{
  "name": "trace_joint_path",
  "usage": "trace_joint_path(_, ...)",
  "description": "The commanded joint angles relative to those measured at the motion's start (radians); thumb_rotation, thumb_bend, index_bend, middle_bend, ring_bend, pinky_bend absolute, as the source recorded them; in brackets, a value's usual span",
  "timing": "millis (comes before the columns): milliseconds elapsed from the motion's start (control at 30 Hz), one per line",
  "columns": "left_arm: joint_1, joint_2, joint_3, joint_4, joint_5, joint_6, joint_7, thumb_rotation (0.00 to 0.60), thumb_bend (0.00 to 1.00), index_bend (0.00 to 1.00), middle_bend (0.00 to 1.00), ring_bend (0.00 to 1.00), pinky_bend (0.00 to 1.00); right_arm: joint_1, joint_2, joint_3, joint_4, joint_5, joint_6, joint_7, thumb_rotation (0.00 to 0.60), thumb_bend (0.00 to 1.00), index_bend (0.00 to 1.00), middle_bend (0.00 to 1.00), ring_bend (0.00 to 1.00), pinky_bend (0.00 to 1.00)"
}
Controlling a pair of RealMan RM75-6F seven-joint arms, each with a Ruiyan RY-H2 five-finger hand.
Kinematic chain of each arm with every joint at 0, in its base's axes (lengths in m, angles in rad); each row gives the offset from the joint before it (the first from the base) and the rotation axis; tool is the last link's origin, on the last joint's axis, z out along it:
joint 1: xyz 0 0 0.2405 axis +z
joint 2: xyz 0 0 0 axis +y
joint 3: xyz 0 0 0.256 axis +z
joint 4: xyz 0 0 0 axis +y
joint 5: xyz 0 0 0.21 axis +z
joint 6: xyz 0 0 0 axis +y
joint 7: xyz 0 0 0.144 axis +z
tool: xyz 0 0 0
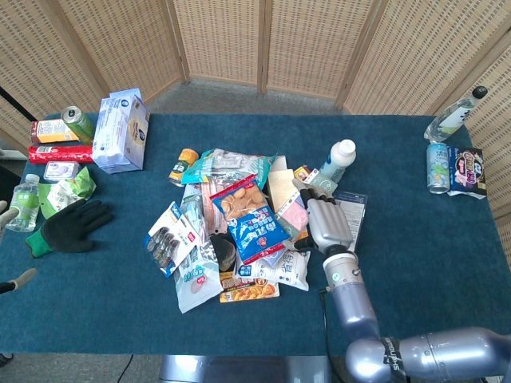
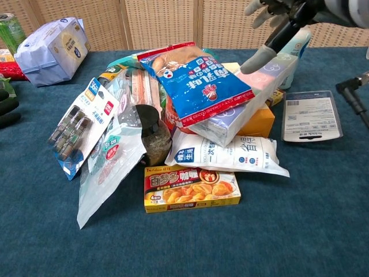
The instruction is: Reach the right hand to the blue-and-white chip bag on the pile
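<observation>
Blue-and-white chip bag (image 1: 254,226) just left of right hand (image 1: 327,223), untouched. Hovering palm-down over pastel box (image 2: 245,98), fingers (image 2: 260,56) spread, empty, forearm running back toward robot.

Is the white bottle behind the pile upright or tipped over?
Upright: the white bottle stands on its base, cap on top, in both views.

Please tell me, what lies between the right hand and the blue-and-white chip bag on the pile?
In the head view, only the pastel box under the bag's edge lies between the right hand and the blue-and-white chip bag. The chest view shows the hand hovering above that box.
</observation>
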Motion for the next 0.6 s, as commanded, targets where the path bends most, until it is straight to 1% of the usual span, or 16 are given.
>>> trace_joint_path(33, -0.001, -0.001, 0.0, 0.0, 0.0, -0.003, 0.002, 0.6, 0.0, 0.14, 0.0, 0.0, 0.0, 0.034, -0.058, 0.017, 0.018, 0.022, 0.031, -0.024, 0.6, 0.0, 0.0, 0.0, 0.0, 0.0)
trace_joint_path(167, -0.001, -0.003, 0.001, 0.0, 0.005, -0.004, 0.006, 0.6, 0.0, 0.14, 0.0, 0.0, 0.0, 0.065, -0.111, 0.03, 0.066, 0.036, 0.03, -0.049, 0.6, 0.0, 0.0, 0.0, 0.0, 0.0)
trace_joint_path(300, 0.0, -0.005, -0.002, 0.003, 0.001, -0.003, 0.009, 0.6, 0.0, 0.15, 0.0, 0.0, 0.0, 0.093, -0.143, 0.074, 0.088, 0.07, 0.029, -0.066, 0.6, 0.0, 0.0, 0.0, 0.0, 0.0)
trace_joint_path(400, -0.003, -0.008, -0.004, 0.005, -0.007, -0.014, 0.011, 0.6, 0.0, 0.15, 0.0, 0.0, 0.0, 0.119, -0.17, 0.097, 0.096, 0.086, 0.042, -0.087, 0.6, 0.0, 0.0, 0.0, 0.0, 0.0)
trace_joint_path(500, -0.005, -0.009, -0.002, 0.005, -0.003, -0.018, 0.015, 0.6, 0.0, 0.15, 0.0, 0.0, 0.0, 0.14, -0.198, 0.113, 0.122, 0.112, 0.035, -0.103, 0.6, 0.0, 0.0, 0.0, 0.0, 0.0)
trace_joint_path(600, -0.001, -0.01, -0.003, 0.004, 0.001, -0.009, 0.018, 0.6, 0.0, 0.15, 0.0, 0.0, 0.0, 0.15, -0.215, 0.118, 0.156, 0.124, 0.02, -0.113, 0.6, 0.0, 0.0, 0.0, 0.0, 0.0)
